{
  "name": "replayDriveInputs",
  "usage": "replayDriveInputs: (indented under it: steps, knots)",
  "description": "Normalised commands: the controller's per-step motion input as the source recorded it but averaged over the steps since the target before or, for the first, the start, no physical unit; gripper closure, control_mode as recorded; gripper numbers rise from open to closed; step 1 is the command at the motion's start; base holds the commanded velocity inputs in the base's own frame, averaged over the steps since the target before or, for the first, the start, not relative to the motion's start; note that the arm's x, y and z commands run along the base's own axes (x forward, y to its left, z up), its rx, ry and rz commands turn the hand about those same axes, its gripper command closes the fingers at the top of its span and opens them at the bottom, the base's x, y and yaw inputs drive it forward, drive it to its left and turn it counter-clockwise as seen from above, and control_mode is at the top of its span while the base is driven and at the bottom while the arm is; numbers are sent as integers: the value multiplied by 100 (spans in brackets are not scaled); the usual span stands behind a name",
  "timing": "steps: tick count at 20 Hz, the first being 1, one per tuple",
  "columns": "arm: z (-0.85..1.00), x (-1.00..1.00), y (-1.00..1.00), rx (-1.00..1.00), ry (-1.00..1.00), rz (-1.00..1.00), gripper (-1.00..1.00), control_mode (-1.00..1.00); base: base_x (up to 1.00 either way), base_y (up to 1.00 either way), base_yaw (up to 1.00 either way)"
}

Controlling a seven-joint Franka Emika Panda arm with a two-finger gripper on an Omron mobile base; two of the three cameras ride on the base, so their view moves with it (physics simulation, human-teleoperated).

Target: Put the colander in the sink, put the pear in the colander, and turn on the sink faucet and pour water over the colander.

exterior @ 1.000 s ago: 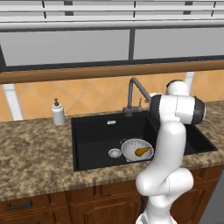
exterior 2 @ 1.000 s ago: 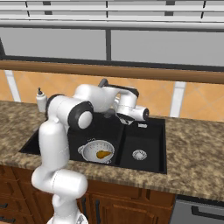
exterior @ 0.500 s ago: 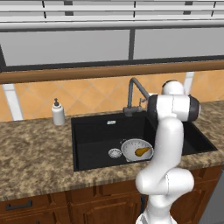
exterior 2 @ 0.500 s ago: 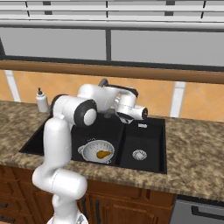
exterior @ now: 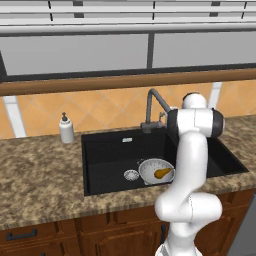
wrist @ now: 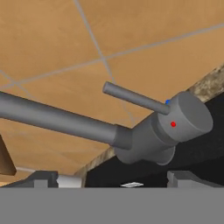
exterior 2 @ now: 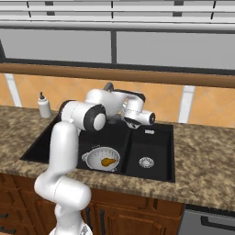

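With the counter wrapping around it, the black sink sits in front of me under the orange tiled wall, wide basin on the soap bottle's side, narrow basin on the other. From the right base view the sink shows its narrow basin with a round silver drain at the bottom. Wood cabinets run below the counter.

My arm reaches over the sink toward the back rim. The faucet stands at the back rim, dark grey, its bent spout angled out over the wide basin. In the hand view the faucet is close in front of me and rolled sideways: fat round base, long spout running off to one edge, thin lever sticking out from the base, with a red dot and a blue dot on the base.

The colander sits in the wide basin, upright, near the basin's front and just beside the wide basin's drain. Right base view has the colander in the same basin, next to the divider.

My gripper is spread wide, holding nothing; the two fingertips stand far apart at the bottom of the hand view, just short of the faucet base, not touching it as far as I can tell. In the right base view the gripper hangs by the faucet.

Soap bottle is on the counter left of the sink, upright, well apart from the faucet.

The pear lies inside the colander, on its side. Same pear from the right.
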Motion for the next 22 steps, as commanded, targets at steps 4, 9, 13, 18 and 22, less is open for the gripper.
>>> replayDriveInputs:
  steps: [4, 9, 13, 18, 22]
  knots:
    - [-11, 18, 0, 0, 0, 0, -100, -100, 0, 0, 0]
    - [-10, 14, 0, 0, 0, -1, -100, -100, 0, 0, 0]
    - [-4, 16, 0, 0, -3, -3, -100, -100, 0, 0, 0]
    - [-6, 14, 0, 0, -3, -4, -100, -100, 0, 0, 0]
    - [-9, 10, 0, 0, -3, -5, -100, -100, 0, 0, 0]
